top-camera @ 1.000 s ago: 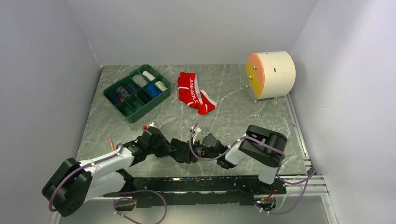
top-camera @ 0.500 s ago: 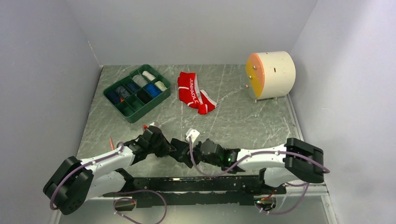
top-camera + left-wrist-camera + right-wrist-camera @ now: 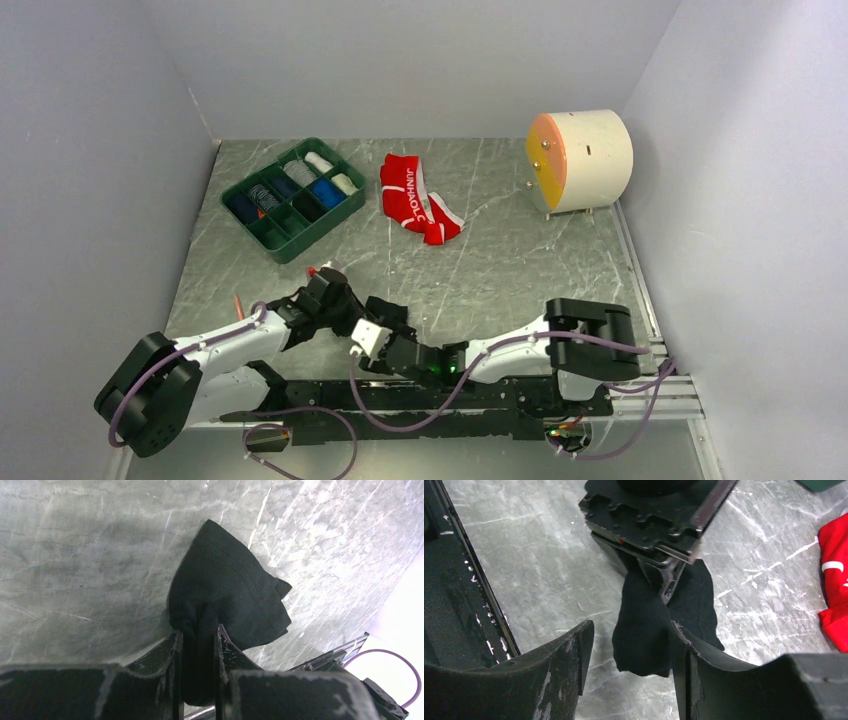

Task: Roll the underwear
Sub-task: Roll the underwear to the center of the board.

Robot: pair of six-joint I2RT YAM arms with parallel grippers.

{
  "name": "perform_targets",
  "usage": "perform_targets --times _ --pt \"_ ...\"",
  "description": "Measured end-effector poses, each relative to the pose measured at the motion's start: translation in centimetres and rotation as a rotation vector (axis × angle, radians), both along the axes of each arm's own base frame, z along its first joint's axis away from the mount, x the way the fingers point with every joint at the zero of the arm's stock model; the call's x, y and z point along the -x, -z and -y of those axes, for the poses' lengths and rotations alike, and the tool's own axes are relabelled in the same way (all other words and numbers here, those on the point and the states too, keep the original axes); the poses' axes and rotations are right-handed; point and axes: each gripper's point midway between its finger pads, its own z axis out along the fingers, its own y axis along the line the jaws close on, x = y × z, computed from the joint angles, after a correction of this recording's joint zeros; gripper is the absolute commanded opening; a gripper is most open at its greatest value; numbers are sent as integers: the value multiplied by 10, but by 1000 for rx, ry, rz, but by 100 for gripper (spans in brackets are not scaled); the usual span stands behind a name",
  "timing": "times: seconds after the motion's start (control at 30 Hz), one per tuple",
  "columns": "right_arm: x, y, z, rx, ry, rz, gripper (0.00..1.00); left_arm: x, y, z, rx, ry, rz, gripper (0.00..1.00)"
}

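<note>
The black brief (image 3: 230, 590) is close to the near edge of the worktop (image 3: 520, 260), between the two arms. The left fingers (image 3: 176, 655) are closed on a bunched fold of it. From this pinch the cloth spreads out over the stone as a crumpled, roughly triangular heap that points away from the left arm.

The right fingers (image 3: 574, 650) stand wide apart and hold nothing. They are low over the worktop and face the pinch from the other side. In the right wrist view a narrow flap of the black cloth hangs below the left fingers and comes down into the gap between the right ones. I think the next grasp depends on this flap: its long axis runs toward the right arm, so the right arm is the one in position to take it.

The worktop is smooth grey marbled stone, so the cloth should slide easily. The red brief (image 3: 415, 195) lies well apart toward the back, with a green tray (image 3: 320, 232) at the back left and a cream drum (image 3: 590, 160) at the back right
</note>
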Motion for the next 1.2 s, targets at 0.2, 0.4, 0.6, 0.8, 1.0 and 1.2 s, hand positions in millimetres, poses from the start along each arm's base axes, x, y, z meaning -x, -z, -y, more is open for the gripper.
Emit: perform_targets --times 0.2,0.4,0.6,0.8,1.0,1.2 --pt "-7 17 -2 70 40 71 44 0 0 0 -1 0 -2 9" --pt "-13 20 0 57 94 87 2 1 0 -1 -5 -3 0 34" --pt "-17 19 3 -66 124 -50 0 1 -6 -2 6 -7 13 75" --pt "-29 20 15 -317 132 -359 0 4 -14 -5 24 -8 37 77" --pt "-31 23 13 -449 122 -603 0 6 -14 -8 39 -13 59 75" --pt "-31 27 7 -532 107 -779 0 7 -12 -8 33 -12 57 56"
